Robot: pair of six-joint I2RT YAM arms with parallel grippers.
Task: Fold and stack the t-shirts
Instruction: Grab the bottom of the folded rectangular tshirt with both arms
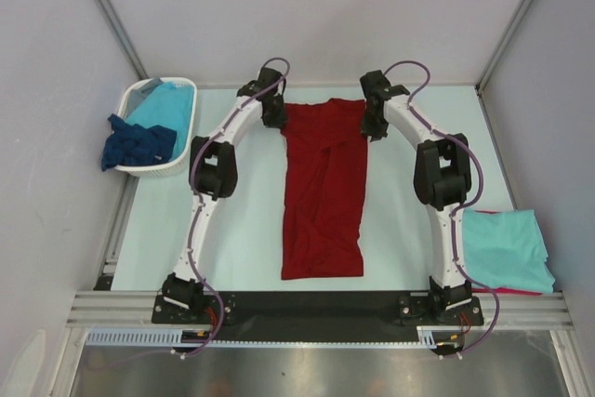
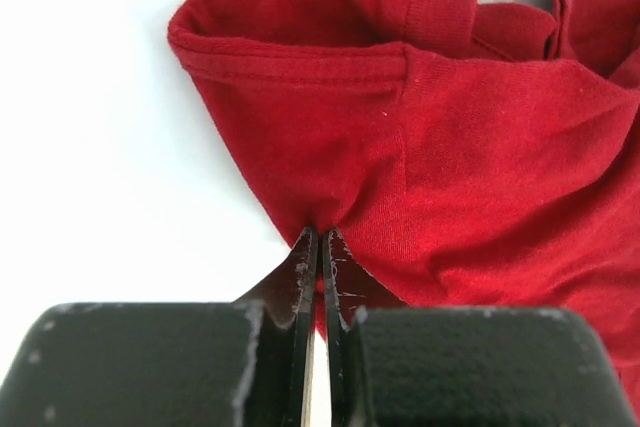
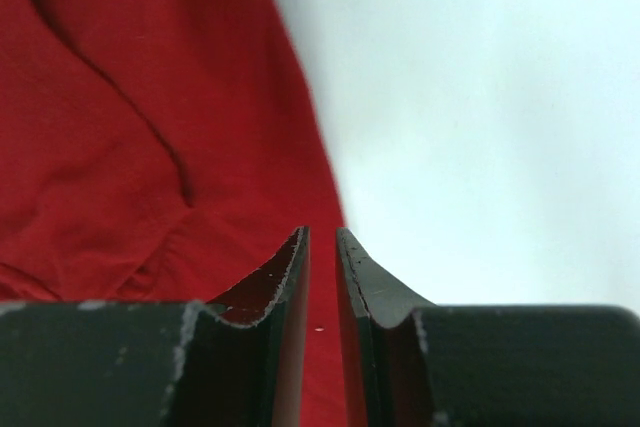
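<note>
One navy shirt (image 1: 139, 144), overhead view only

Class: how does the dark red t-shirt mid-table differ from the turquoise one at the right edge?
The dark red cloth t-shirt lies as a long narrow strip; the turquoise cloth t-shirt is folded into a compact squarish shape. The left gripper pinches the red one's far corner; no gripper holds the turquoise one. Both are plain, single-coloured cloth.

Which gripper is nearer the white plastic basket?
Left. The left gripper is right of the basket, at the dark red t-shirt's corner; the right gripper is beyond that shirt.
</note>
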